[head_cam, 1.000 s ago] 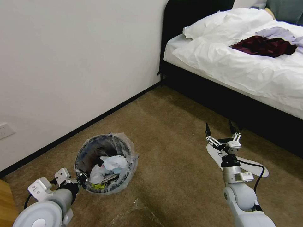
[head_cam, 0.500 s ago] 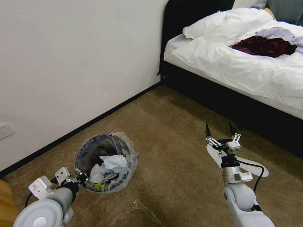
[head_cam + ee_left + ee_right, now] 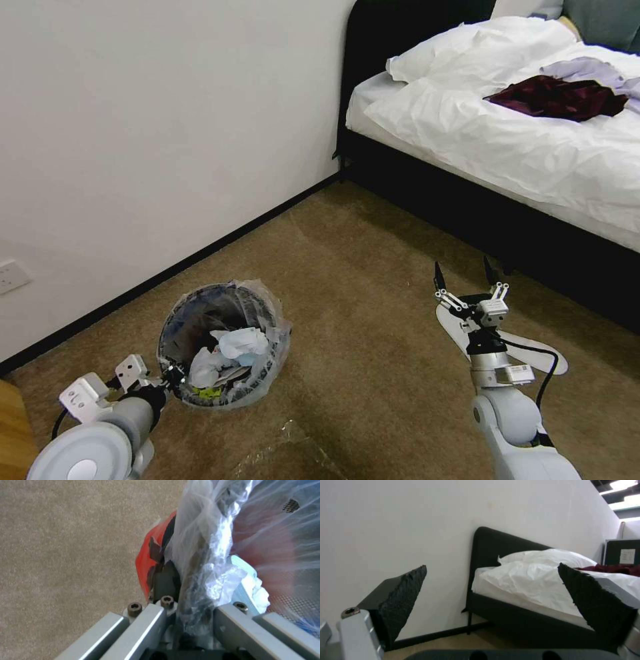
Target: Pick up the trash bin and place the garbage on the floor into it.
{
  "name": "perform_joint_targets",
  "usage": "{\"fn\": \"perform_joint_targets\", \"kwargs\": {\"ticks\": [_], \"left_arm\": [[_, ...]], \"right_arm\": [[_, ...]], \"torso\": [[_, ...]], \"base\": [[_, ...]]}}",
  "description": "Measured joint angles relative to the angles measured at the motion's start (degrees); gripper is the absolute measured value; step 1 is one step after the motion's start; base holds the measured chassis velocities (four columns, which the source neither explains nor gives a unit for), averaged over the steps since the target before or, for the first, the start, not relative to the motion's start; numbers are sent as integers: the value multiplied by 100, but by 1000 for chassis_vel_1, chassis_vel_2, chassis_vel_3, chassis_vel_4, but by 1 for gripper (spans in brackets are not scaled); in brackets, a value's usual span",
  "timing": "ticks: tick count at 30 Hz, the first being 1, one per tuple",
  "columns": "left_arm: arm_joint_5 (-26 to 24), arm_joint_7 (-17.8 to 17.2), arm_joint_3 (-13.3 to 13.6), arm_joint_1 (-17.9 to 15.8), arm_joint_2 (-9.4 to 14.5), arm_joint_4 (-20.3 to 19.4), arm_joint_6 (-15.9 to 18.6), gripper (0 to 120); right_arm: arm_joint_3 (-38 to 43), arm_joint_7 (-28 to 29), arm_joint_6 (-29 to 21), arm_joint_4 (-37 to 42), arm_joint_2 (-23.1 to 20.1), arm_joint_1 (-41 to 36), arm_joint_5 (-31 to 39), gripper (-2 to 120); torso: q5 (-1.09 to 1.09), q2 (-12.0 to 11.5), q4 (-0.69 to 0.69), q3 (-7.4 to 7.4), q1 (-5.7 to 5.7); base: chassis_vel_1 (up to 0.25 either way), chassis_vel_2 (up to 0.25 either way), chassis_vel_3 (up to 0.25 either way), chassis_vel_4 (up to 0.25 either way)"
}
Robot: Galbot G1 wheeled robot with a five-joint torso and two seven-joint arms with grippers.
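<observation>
Gripping the near rim of the trash bin [image 3: 223, 343], the left pincer [image 3: 175, 377] is clamping plastic liner and wall together. One round bin is sitting on the floor [image 3: 347, 267] by the wall, dark inside, red-based, clear bag crinkling over its edge, holding crumpled white tissues [image 3: 230, 350] and a yellow scrap. The right pincer [image 3: 462, 272] is hovering apart above carpet near the bed [image 3: 507, 133], jaws spread wide.

So that's one trash bin [image 3: 223, 343] with a few crumpled tissues [image 3: 233, 350] inside, two tools, one bed [image 3: 507, 127], one white insole-shaped thing [image 3: 533, 350] on the floor [image 3: 360, 267].
</observation>
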Motion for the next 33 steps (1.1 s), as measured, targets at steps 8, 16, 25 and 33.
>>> {"fn": "perform_joint_targets", "kwargs": {"ticks": [8, 16, 25, 33], "left_arm": [[4, 0, 2, 3, -5, -2, 0, 0], [30, 2, 37, -14, -50, 2, 2, 0], [21, 8, 25, -30, -6, 20, 3, 0], [25, 9, 36, -39, -25, 34, 3, 0]], "right_arm": [[4, -2, 6, -1, 0, -5, -2, 100], [3, -14, 8, 1, 6, -21, -2, 100], [40, -17, 8, 0, -8, -33, 18, 100], [44, -48, 32, -39, -5, -33, 13, 100]], "torso": [[0, 0, 0, 0, 0], [0, 0, 0, 0, 0], [0, 0, 0, 0, 0], [0, 0, 0, 0, 0]], "base": [[0, 0, 0, 0], [0, 0, 0, 0], [0, 0, 0, 0], [0, 0, 0, 0]]}}
